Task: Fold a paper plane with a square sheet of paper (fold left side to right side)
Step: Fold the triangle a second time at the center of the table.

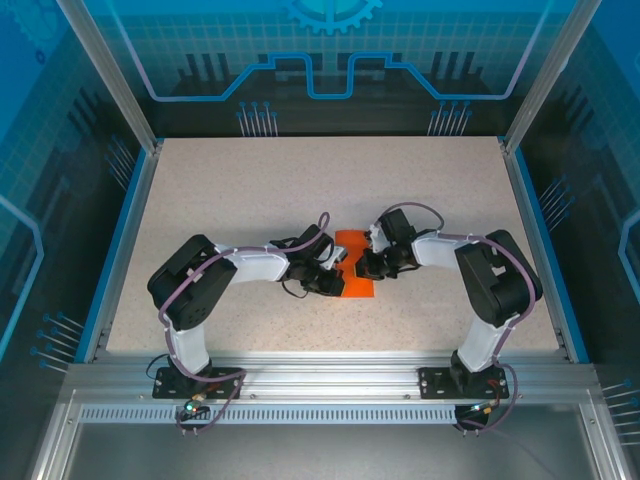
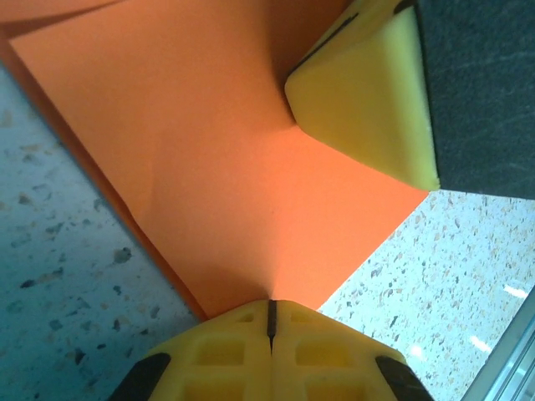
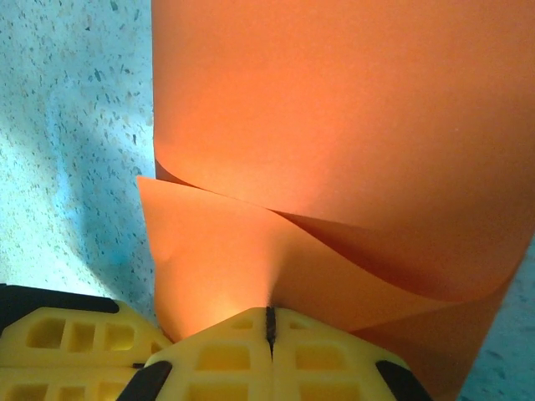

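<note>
The square sheet of paper [image 1: 352, 248] is bright orange and lies at the table's middle, between the two arms. My left gripper [image 1: 338, 274] is shut, pinching the sheet's near corner [image 2: 226, 150] at its closed seam [image 2: 270, 311]. My right gripper [image 1: 366, 264] is also shut on the sheet, with the paper puckering at its seam [image 3: 269, 322]. In the right wrist view one layer of the sheet [image 3: 334, 109] curls over a lower layer [image 3: 213, 251]. A right fingertip [image 2: 368, 92] presses on the paper in the left wrist view. No paper plane is in view.
The speckled table [image 1: 250, 200] stretches out on all sides of the sheet. Blue rails [image 1: 120, 250] edge its left and right sides, and an aluminium frame [image 1: 320, 378] runs along the near edge by the arm bases.
</note>
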